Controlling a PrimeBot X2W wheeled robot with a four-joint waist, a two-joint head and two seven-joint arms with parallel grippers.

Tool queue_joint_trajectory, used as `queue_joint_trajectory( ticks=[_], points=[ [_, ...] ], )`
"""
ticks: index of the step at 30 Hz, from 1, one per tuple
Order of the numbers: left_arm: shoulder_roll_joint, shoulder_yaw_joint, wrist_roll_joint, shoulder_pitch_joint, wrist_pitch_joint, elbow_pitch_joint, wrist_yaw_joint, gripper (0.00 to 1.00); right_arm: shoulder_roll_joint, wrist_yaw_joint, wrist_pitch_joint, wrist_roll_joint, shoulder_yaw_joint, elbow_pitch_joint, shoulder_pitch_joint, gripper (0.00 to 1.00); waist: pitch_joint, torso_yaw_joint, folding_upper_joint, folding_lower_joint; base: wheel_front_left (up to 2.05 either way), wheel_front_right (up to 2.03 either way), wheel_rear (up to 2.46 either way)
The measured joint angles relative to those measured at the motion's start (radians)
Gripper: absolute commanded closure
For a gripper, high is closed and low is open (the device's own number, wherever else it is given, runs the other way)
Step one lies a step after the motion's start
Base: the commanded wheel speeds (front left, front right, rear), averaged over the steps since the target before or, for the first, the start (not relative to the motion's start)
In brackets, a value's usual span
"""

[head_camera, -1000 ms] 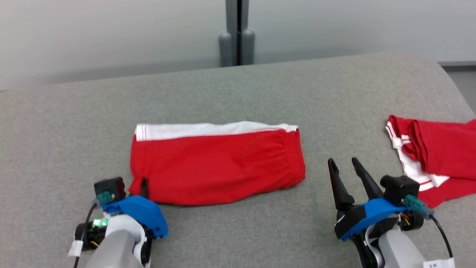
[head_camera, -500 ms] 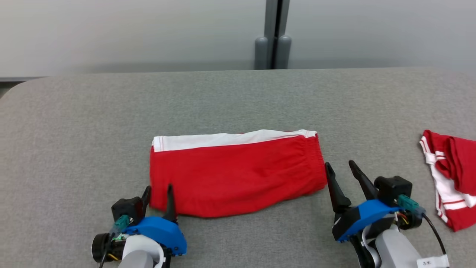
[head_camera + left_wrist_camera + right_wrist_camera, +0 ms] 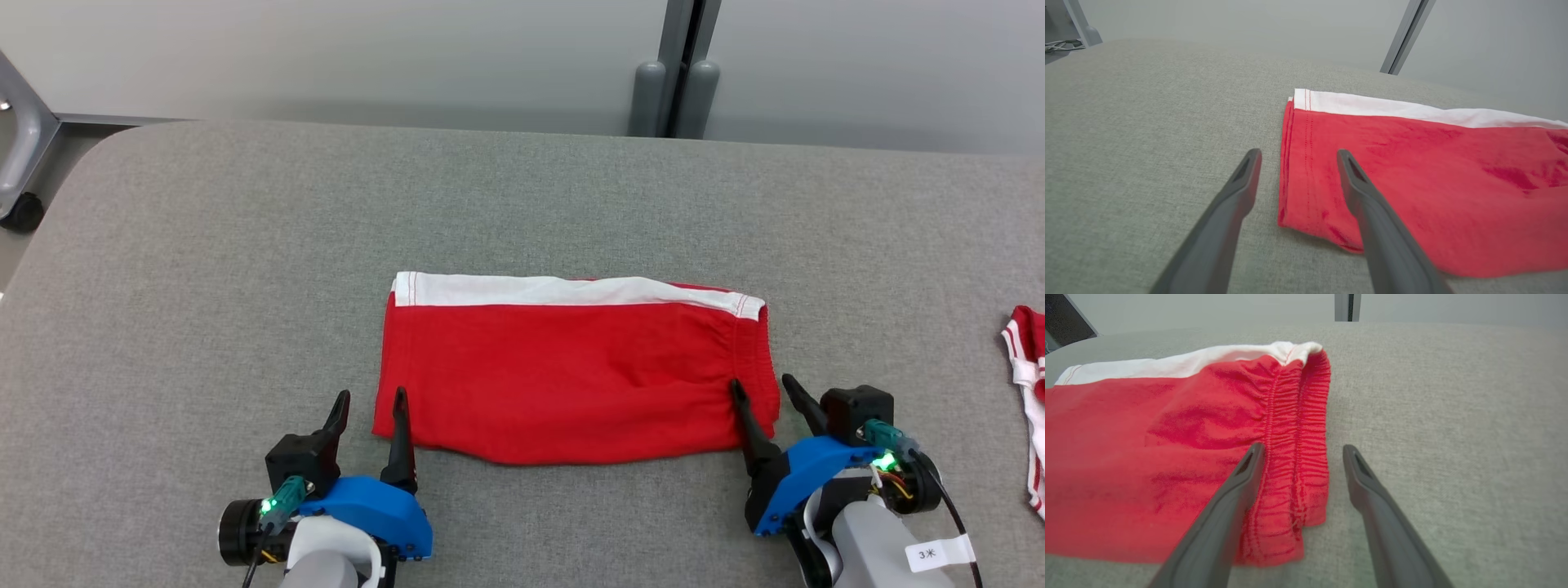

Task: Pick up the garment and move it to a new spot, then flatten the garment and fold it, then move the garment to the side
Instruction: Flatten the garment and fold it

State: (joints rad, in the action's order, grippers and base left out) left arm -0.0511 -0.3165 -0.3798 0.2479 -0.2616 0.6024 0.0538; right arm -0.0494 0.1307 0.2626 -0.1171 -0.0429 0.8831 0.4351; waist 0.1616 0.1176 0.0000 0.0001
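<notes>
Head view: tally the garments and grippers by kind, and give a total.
Garments: 2, the folded red shorts and a red-and-white garment at the right edge.
Grippers: 2, the left gripper and the right gripper.
Total: 4.

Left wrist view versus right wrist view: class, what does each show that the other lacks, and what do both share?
Left wrist view: the stitched leg hem, with the open left claw straddling its near corner. Right wrist view: the gathered elastic waistband, with the open right claw straddling it. Both: the red shorts, their white band, and the grey fabric surface.
</notes>
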Motion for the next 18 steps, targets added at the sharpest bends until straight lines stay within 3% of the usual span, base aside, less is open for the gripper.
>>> queue_joint_trajectory(
  ticks=[7,8,9,10,11,12,18],
  points=[
    [0.0,0.008,0.005,-0.003,0.0,-0.012,0.002,0.0,-0.005,0.0,0.004,-0.141,-0.104,0.06,0.006,0.0,0.016,0.002,0.0001,0.0,0.0,0.0,0.0],
    [0.0,0.008,0.008,-0.005,0.0,-0.014,0.002,0.0,-0.005,0.0,0.004,-0.175,-0.126,0.058,0.008,0.09,0.018,0.001,0.0,0.0,0.0,0.0,0.0],
    [0.0,0.008,0.011,-0.005,0.0,-0.015,0.002,0.0,-0.006,0.0,0.005,-0.199,-0.151,0.057,0.008,0.42,0.02,-0.001,0.0,0.0,0.0,0.0,0.0],
    [0.0,0.008,0.012,-0.005,0.0,-0.016,0.002,0.0,-0.006,-0.001,0.005,-0.231,-0.178,0.05,0.008,0.58,0.021,-0.002,0.0001,-0.0001,0.0,0.0,0.0],
    [0.0,0.008,0.014,-0.005,0.0,-0.017,0.002,0.0,-0.006,-0.001,0.005,-0.258,-0.201,0.044,0.008,0.83,0.022,-0.004,0.0,-0.0001,0.0,0.0,0.0],
    [0.0,0.008,0.014,-0.005,0.0,-0.018,0.002,0.0,-0.005,-0.001,0.004,-0.279,-0.216,0.042,0.008,1.0,0.023,-0.006,0.0,0.0,0.0,0.0,0.0],
    [0.0,0.013,0.026,-0.005,0.0,-0.023,0.001,0.0,0.002,0.0,0.002,-0.303,-0.182,0.003,0.006,1.0,0.023,-0.023,0.0002,0.0,0.0,0.0,0.0]
  ],
)
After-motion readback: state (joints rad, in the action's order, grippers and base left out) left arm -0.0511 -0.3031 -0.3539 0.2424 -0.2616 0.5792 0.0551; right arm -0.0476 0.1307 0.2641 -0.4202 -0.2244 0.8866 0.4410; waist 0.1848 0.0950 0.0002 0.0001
